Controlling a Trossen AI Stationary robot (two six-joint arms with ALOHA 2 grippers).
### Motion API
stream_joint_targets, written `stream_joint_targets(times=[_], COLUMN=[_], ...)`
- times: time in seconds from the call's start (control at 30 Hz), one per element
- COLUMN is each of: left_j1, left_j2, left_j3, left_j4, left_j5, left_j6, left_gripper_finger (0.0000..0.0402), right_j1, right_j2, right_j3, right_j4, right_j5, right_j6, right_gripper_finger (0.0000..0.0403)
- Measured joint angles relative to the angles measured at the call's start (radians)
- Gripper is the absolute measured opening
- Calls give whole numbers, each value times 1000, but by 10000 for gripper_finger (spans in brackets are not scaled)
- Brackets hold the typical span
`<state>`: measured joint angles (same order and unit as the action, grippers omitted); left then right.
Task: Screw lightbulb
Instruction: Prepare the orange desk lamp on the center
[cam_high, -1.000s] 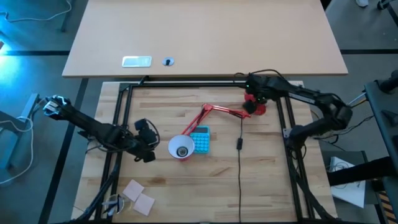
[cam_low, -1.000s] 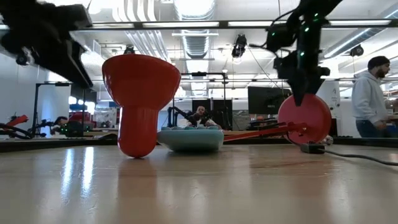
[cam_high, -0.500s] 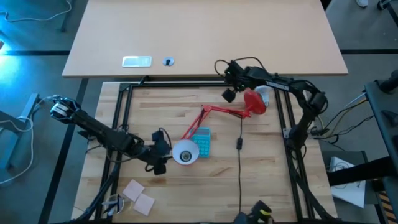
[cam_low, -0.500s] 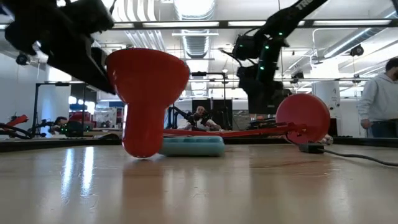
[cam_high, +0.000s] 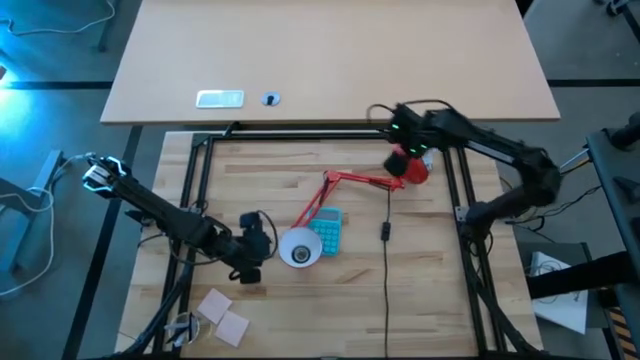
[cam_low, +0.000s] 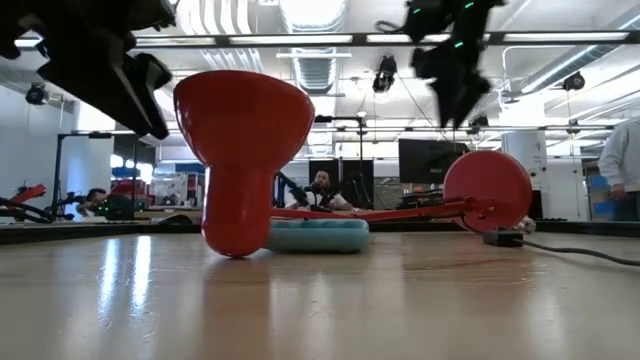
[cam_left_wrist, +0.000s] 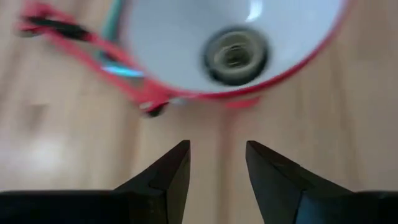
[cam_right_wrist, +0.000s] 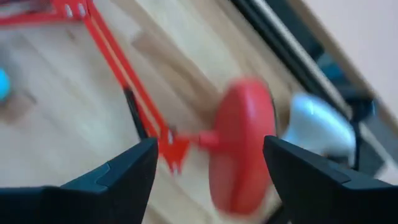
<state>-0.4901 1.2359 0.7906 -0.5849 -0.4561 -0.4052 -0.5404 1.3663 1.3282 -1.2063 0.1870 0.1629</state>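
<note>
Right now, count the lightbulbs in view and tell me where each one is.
1. The lightbulb lies beside the lamp's round red base, ahead of the right gripper. The shade's socket is empty. No other shows, though the arms could hide one.

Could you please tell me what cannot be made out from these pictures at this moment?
- The lightbulb: only a blurred white shape behind the lamp base in the right wrist view; its screw base is unreadable.
- In the high view the bulb shows only in part.
- The shade is cut off by the left wrist picture's edge.
- Low view: the shade's inside faces away.
</note>
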Motion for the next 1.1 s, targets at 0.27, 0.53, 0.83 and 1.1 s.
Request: stream_joint_targets(times=[0.27, 0.53, 0.83, 1.1], left_j1=[41, 111, 95, 17], left_j2=[-49, 29, 67, 65], left_j3=[-55, -158, -119, -51], left_j4=[-66, 245, 342, 334], left_j5=[-212, -215, -111, -23], left_j6=[19, 188, 204, 133], left_gripper_finger=[146, 146, 146, 146], right_j1=[-32, -106, -132, -134], right_j2=[-267, -296, -195, 17], right_j3=[-229, -416, -436, -329], right_j4=[-89, -79, 166, 420], right_j5=[128, 192, 189, 135], right_j6=[245, 297, 196, 80], right_gripper_finger=[238, 194, 194, 195])
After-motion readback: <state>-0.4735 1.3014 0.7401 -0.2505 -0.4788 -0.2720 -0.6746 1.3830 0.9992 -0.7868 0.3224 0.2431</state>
